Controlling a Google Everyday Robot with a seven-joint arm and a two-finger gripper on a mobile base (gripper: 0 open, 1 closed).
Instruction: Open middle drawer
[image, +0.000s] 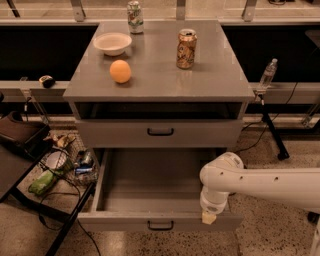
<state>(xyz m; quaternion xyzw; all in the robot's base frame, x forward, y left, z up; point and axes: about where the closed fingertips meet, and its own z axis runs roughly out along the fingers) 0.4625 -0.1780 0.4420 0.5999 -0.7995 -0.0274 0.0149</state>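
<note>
Fingers (209, 217) at open middle drawer (125, 221) front

White arm (270, 185) ends in cream end effector (208, 217).

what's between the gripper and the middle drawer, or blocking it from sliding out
Nothing visible. The gripper is at the front edge of the middle drawer, right of its handle, and the drawer is already pulled well out. A black stand leg sits beside its left corner, not in front.
</note>
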